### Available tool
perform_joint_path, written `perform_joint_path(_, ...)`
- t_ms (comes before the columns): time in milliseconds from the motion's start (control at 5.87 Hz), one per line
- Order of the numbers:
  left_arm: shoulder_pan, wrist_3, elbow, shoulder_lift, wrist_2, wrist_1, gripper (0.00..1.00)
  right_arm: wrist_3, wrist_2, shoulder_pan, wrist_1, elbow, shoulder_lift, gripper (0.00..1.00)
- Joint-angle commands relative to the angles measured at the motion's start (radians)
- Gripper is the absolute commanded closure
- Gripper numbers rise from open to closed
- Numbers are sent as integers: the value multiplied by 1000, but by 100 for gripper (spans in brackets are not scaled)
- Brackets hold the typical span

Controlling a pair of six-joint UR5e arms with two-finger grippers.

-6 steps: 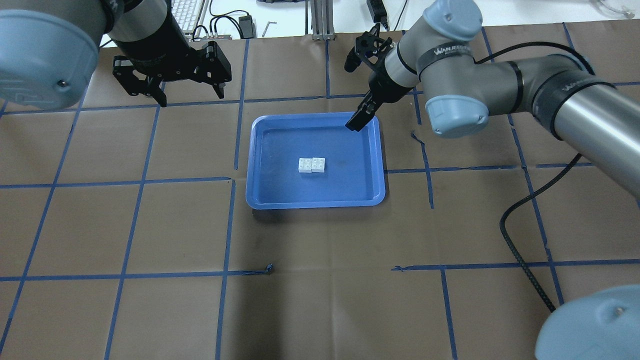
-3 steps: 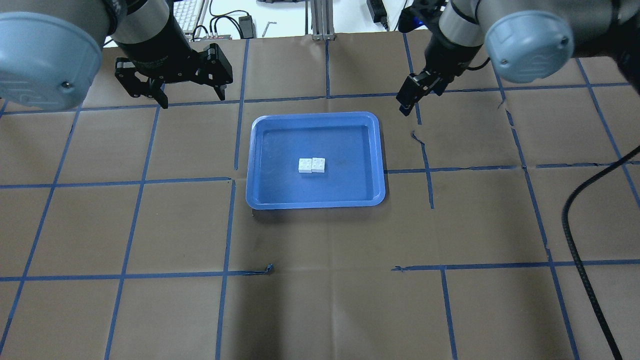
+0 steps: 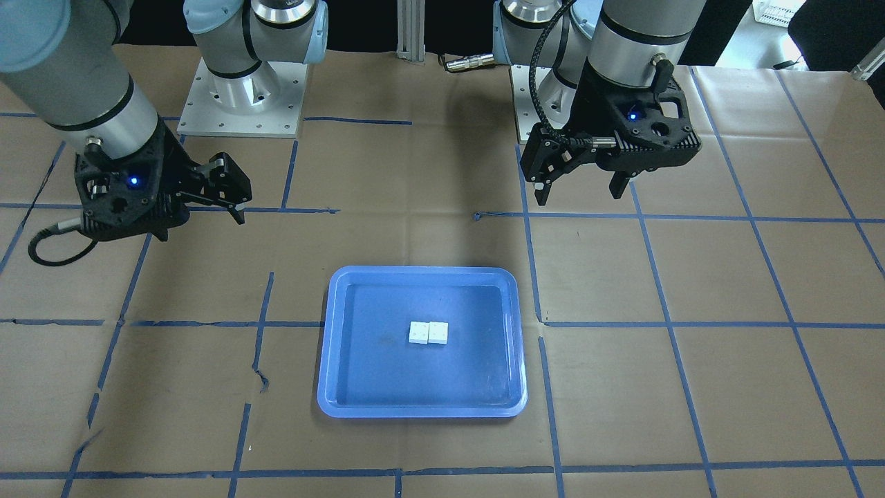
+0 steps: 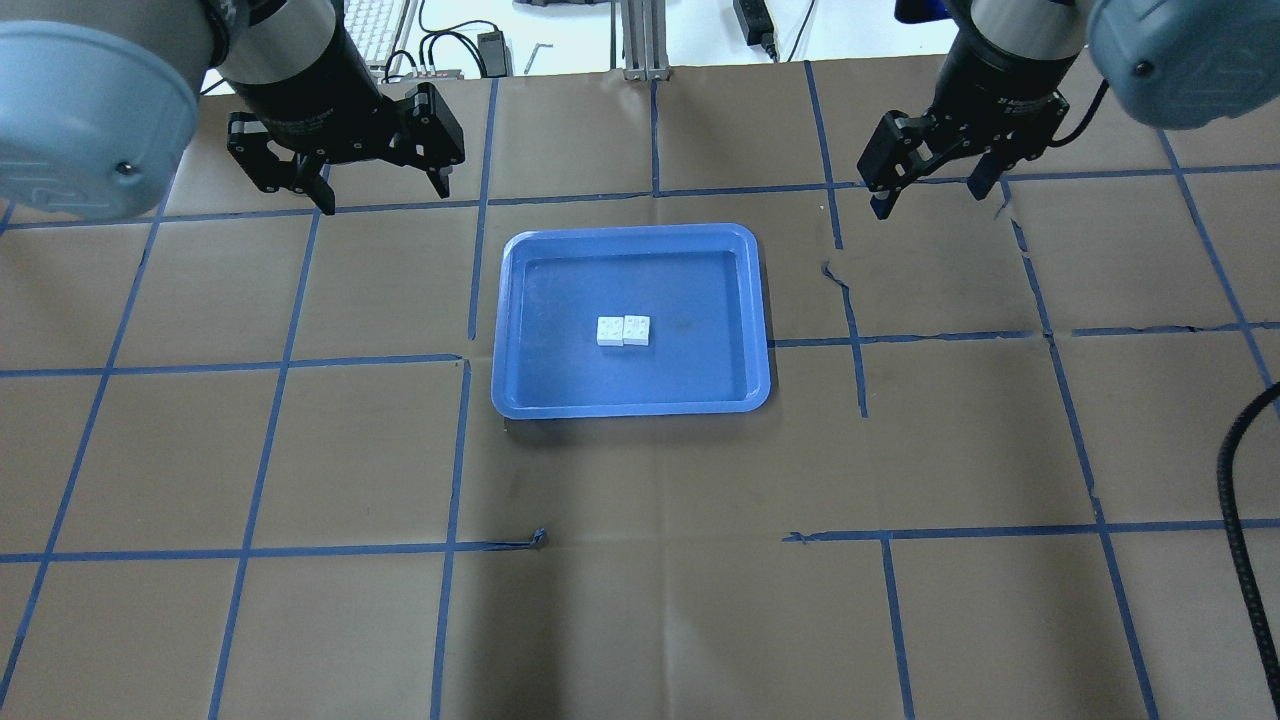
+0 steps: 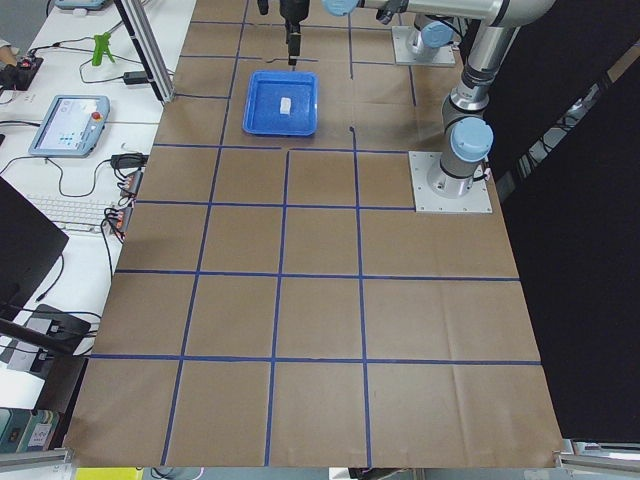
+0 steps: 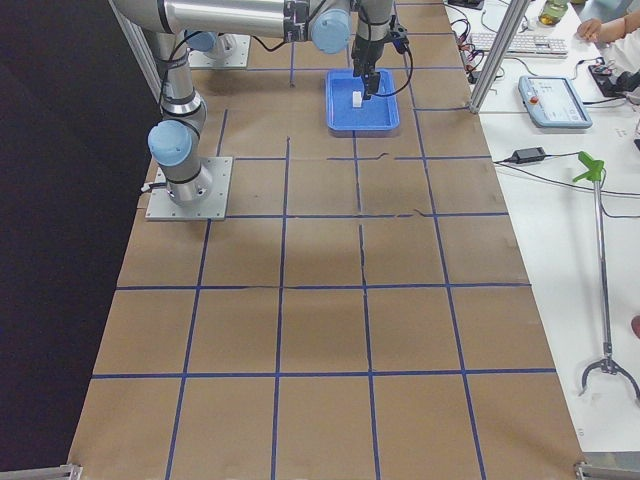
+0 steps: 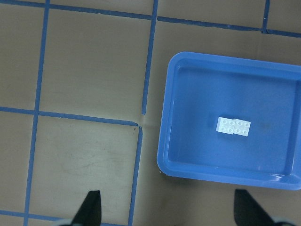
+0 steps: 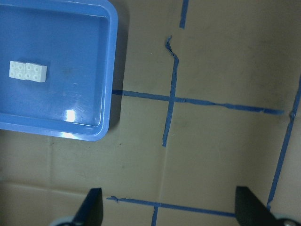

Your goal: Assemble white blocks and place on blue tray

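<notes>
The two white blocks (image 4: 623, 330) sit joined side by side, studs up, in the middle of the blue tray (image 4: 560, 395). They also show in the front view (image 3: 429, 333) and in the left wrist view (image 7: 233, 126) and right wrist view (image 8: 28, 71). My left gripper (image 4: 383, 197) is open and empty, raised beyond the tray's far left corner. My right gripper (image 4: 928, 200) is open and empty, raised beyond the tray's far right corner. Neither touches the tray or the blocks.
Brown paper with a blue tape grid covers the table. A black cable (image 4: 1235, 480) hangs at the right edge. A keyboard (image 4: 372, 25) and cables lie past the far edge. Both arm bases (image 3: 238, 104) stand at the robot's side.
My right arm has swung right and back, away from the tray's far right corner, and its gripper now shows open. The left arm, blocks and tray have not moved.
</notes>
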Motion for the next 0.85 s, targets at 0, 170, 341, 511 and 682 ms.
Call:
perform_joint_path(0, 2, 0, -4, 0, 2, 2, 1, 115, -17, 12, 35, 3, -39, 0)
perform_joint_path(170, 0, 0, -4, 0, 4, 0, 1, 115, -18, 12, 33, 8, -37, 0)
perform_joint_path(341, 0, 0, -8, 2, 4, 0, 1, 115, -17, 12, 33, 10, -37, 0)
perform_joint_path(511, -3, 0, -8, -3, 1, 2, 1, 115, -15, 12, 33, 10, -37, 0)
perform_joint_path(682, -4, 0, -13, 0, 2, 0, 1, 115, -12, 12, 33, 13, -38, 0)
